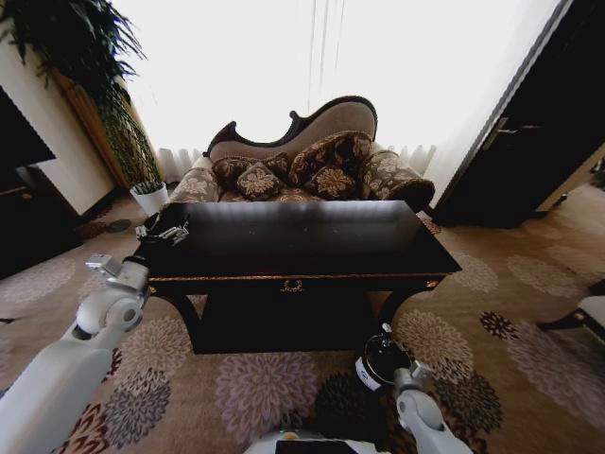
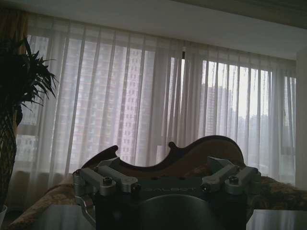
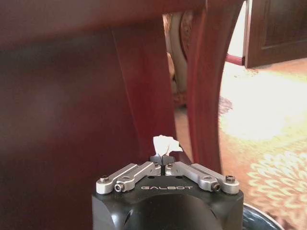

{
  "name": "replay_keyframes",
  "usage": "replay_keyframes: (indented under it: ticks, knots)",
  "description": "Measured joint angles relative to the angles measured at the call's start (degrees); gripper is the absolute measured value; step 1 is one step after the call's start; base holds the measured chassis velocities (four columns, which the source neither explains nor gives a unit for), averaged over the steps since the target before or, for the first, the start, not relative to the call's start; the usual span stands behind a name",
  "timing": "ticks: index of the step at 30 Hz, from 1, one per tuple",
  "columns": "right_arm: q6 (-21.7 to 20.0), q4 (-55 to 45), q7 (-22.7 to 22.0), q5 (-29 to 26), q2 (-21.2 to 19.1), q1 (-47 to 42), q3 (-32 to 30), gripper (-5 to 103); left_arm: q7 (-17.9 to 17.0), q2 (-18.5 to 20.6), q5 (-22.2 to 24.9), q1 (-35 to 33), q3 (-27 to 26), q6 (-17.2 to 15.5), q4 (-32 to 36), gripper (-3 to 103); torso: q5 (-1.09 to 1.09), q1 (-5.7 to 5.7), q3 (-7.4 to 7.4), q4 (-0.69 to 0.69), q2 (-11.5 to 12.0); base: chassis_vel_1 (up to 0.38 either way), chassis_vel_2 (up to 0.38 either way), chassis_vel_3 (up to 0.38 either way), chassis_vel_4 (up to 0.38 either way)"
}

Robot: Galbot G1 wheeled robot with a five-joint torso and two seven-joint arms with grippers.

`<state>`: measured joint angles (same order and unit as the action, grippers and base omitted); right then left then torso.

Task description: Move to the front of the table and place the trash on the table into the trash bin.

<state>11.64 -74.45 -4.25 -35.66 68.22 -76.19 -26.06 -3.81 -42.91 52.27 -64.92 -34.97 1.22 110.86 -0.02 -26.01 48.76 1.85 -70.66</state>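
Broadly, the table (image 1: 312,236) spans the middle of the scene, its glossy dark top bare where the light falls on it, with a patterned sofa (image 1: 302,161) on its far side and flowered carpet (image 1: 265,388) on the near side. Down at the near right, close to the table's right front leg, stands the trash bin (image 1: 378,359), a small black bucket with a white label, partly covered by the right arm.

Over it hangs the right gripper (image 3: 164,155), fingers pressed together on a crumpled white paper scrap (image 3: 166,143). The bin's rim shows at the near corner of the right wrist view, under the gripper's body rather than under the tips, so the scrap may sit beyond the rim on the table side. Let go there, so light a piece could drift onto the carpet or under the table. The carved leg stands just beside the fingers, and a swing toward it might knock the arm or tear the scrap loose. Only a small edge of paper seems pinched, so it could slip out early.

At the table's far left corner the left gripper (image 1: 168,232) hovers with fingers spread, holding nothing; dropping lower could scrape the polished top.
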Motion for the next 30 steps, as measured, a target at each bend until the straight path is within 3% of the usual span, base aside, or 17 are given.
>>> replay_keyframes:
  ticks: [4, 8, 21, 28, 29, 30]
  knots:
    - [2.2, 13.0, -0.1, 1.3, -2.7, 6.5, 2.9, 0, 0.0, 0.0, 0.0, 0.0, 0.0, 0.0, 0.0, 100, 0.01, 0.00, 0.00, 0.01, 0.0, 0.000, 0.000, 0.000, 0.000]
    - [2.3, 19.4, -0.4, 0.2, -4.3, 10.6, 4.4, 0, 0.0, 0.0, 0.0, 0.0, 0.0, 0.0, 0.0, 100, 0.01, 0.00, 0.00, 0.00, 0.0, 0.000, 0.000, 0.000, 0.000]
    - [2.7, 30.6, -0.3, -1.1, -5.9, 14.8, 7.5, -3, 0.0, 0.0, 0.0, 0.0, 0.0, 0.0, 0.0, 100, 0.01, 0.00, 0.00, 0.02, 0.0, 0.000, 0.000, 0.000, 0.000]
    - [3.1, 32.3, 0.5, 0.0, -4.5, 14.4, 8.1, 14, 0.0, 0.0, 0.0, 0.0, 0.0, 0.0, 0.0, 100, 0.00, 0.00, 0.00, 0.01, 0.0, 0.000, 0.000, 0.000, 0.000]
    - [3.1, 32.0, 0.5, 0.0, -4.0, 14.2, 8.2, 24, 0.0, 0.0, 0.0, 0.0, 0.0, 0.0, 0.0, 100, 0.01, 0.00, 0.00, 0.02, 0.0, 0.000, 0.000, 0.000, 0.000]
    - [3.1, 31.8, 0.5, 0.1, -3.8, 14.2, 8.3, 24, 0.0, 0.0, 0.0, 0.0, 0.0, 0.0, 0.0, 100, 0.02, 0.00, 0.00, 0.01, 0.0, 0.000, 0.000, 0.000, 0.000]
